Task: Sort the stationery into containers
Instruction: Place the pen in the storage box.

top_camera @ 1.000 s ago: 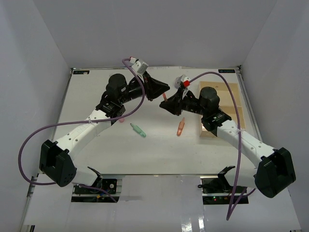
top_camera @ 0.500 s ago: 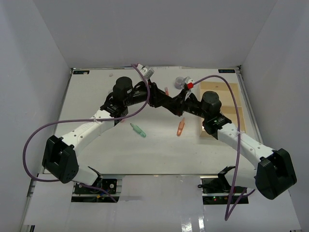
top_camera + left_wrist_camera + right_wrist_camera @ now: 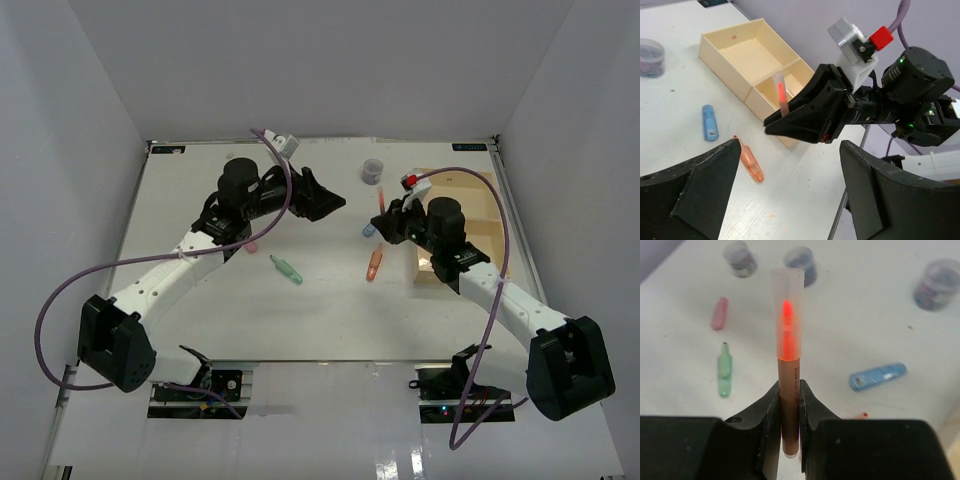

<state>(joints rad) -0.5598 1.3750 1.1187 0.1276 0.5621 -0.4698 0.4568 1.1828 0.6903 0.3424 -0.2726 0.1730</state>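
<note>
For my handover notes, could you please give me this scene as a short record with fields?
right pincer: shut on orange pen with clear cap, pen upright
left pincer: open, holding nothing
pale beige wooden divided tray: right side of white table, partly behind the right arm
loose on table: blue stubby piece, orange bottle-shaped piece, green bottle-shaped piece, pink stubby piece
three round grey-blue pots: on the table, outside the tray
</note>
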